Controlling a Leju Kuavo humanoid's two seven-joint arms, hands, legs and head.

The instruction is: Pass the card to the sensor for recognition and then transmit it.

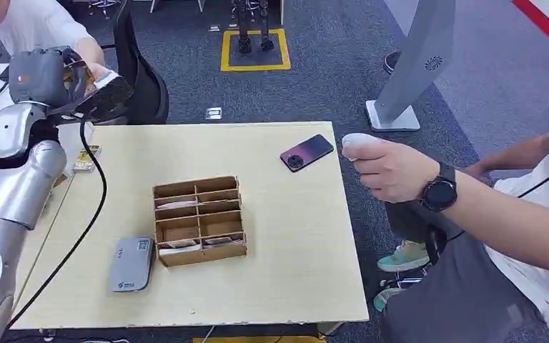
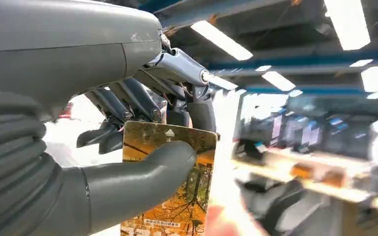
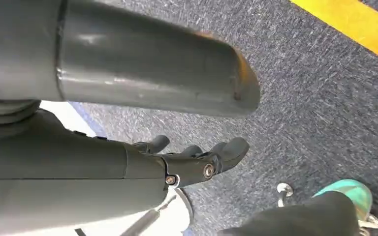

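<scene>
While the left hand (image 2: 142,147) pinches the orange card (image 2: 170,182) between thumb and fingers, raised beyond the worktop's (image 1: 286,236) far left corner, the right hand (image 3: 197,160) hangs empty, fingers loosely apart.

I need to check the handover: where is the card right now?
The card is off the table, held in the robot's left hand, raised at the far left of the head view beside a person's hand, well away from the grey sensor.
</scene>
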